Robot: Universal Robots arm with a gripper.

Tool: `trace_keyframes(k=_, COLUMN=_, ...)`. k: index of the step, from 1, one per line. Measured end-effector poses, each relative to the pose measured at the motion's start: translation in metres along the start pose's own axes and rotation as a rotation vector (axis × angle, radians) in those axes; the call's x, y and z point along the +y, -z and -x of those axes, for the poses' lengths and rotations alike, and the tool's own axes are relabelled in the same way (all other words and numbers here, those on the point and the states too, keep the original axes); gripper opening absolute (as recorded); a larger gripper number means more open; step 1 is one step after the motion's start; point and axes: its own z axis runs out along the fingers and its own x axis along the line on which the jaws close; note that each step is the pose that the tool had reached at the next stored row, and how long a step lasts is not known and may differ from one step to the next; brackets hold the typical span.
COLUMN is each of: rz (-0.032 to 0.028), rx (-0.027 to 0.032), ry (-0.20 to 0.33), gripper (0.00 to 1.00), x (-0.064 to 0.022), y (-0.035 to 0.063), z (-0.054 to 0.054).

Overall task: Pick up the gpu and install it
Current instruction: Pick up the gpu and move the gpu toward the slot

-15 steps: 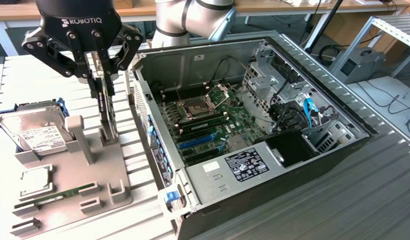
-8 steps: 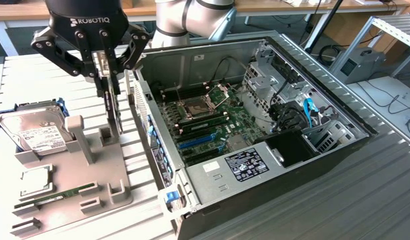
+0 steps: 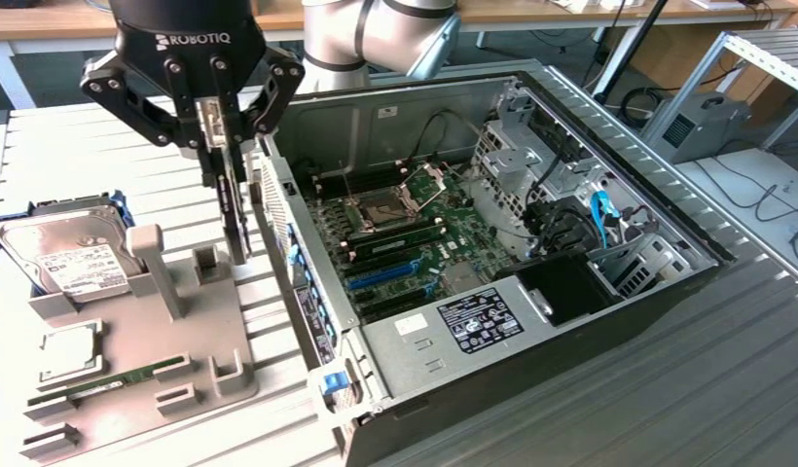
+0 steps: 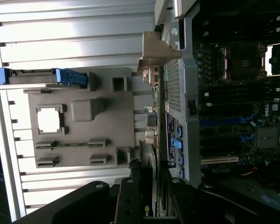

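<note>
Fingers (image 3: 260, 115) closed tight on the gpu (image 3: 235, 209) — card hanging below them, long axis level, just outside the open computer case (image 3: 279, 209).

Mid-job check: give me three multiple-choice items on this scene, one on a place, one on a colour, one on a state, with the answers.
1. Where is the gpu, the slim black expansion card with a silver end bracket?
A. hanging from the black gripper between the grey holder tray and the grey metal computer case
B. seated inside the case
C. lying on the tray

2. What colour is the carrier around the silver boxy hard drive?
A. red
B. blue
C. yellow

3. The case's side is:
A. closed
B. covered with cloth
C. open

Answers: A, the card hangs edge-on below the closed fingers. B, blue edges frame the drive. C, the green motherboard lies exposed.
</note>
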Motion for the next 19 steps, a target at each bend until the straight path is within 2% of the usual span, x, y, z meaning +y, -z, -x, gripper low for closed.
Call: trace_keyframes(k=19, rz=-0.0075, rx=-0.0006, ry=0.0, gripper=0.26, x=0.0011, y=-0.0009, z=0.015)
